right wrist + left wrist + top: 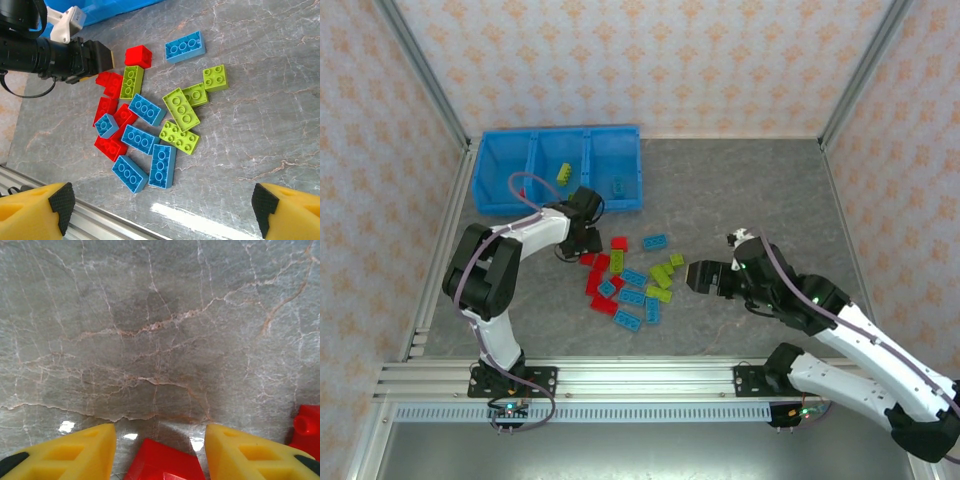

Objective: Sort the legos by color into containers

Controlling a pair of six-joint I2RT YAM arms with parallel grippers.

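Most bricks (630, 280) loose mid-desk, just a few in bin (500, 170). Your left gripper (159, 432) straddles red brick (162, 462) at its side of pile, jaws narrow, can't tell if pinched. Your right gripper (165, 210) hangs wide beside green bricks (181, 106), probably ready to drop on one.

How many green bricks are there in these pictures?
6. One green brick lies in the middle section of the blue bin. Four more cluster at the pile's right side, one among the red bricks. Others may hide under the left arm.
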